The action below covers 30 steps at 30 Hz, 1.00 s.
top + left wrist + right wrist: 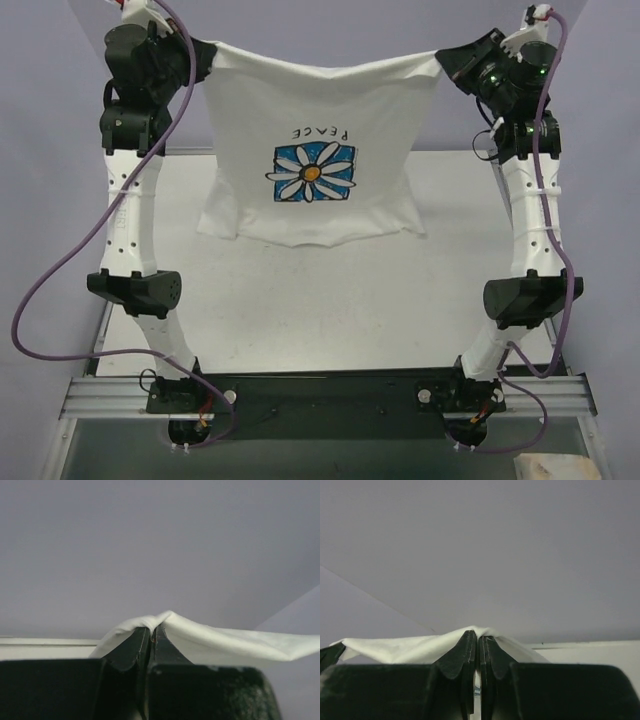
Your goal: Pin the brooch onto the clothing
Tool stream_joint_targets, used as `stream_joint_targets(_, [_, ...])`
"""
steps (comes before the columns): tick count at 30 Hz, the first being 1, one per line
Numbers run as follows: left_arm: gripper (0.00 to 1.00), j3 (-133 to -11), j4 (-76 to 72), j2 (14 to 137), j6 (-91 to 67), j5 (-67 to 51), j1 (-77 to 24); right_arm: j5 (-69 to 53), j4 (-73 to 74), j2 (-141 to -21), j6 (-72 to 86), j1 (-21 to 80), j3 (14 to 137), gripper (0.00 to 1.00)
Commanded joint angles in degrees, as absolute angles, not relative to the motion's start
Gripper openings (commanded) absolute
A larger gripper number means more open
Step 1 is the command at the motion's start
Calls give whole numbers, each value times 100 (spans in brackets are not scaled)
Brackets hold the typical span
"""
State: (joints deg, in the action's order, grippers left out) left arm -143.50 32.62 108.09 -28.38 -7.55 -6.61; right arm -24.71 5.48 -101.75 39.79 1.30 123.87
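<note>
The clothing [318,120], a white T-shirt with a blue daisy print [313,171] and the word PEACE, hangs stretched between both arms above the far half of the table, its lower edge resting on the surface. My left gripper [208,55] is shut on its upper left corner, and my right gripper [442,60] is shut on its upper right corner. In the left wrist view the fingers [141,645] pinch white cloth [220,640]; in the right wrist view the fingers [465,652] pinch cloth [405,647] too. The brooch is out of view.
The white table [330,300] lies under the shirt, with both arm bases on the black rail [320,395] at the near edge. Purple cables [40,290] loop beside each arm. A pale object [555,467] sits at the bottom right, off the table.
</note>
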Motion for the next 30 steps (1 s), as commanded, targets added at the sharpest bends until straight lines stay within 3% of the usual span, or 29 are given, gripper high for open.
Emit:
stream_joint_targets(1, [0,-14872,2427,10556,-2751,-344,-501,-2329,-411,-9906,4350,18,13096,0])
stream_joint_targets(6, [0,-13802,1636,9723,-2321,-44,-510,-2312,-1036,-9214,4377,-281,12430,0])
stream_joint_targets(9, [0,-13177,1521,9240,-2259,79,-510,-2294,-1686,-8485,4333,-299,11183,0])
stream_joint_targets(12, [0,-11826,1433,8626,-2486,0,-510,-2294,-1995,-7799,4298,-299,9716,0])
stream_joint_targets(16, [0,-8572,827,7465,-2934,-176,-518,-2329,-2039,-6901,4272,-299,7624,0])
stream_joint_targets(20, [0,-6126,422,6174,-3707,-88,-518,-2285,-1872,-5918,4193,-299,5541,0])
stream_joint_targets(24, [0,-4415,589,5494,-4113,-149,-510,-2285,-1505,-5380,3973,-229,3591,0])
stream_joint_targets(30, [0,-2709,641,4799,-4745,-377,-527,-2040,-406,-4905,3805,-220,2331,0])
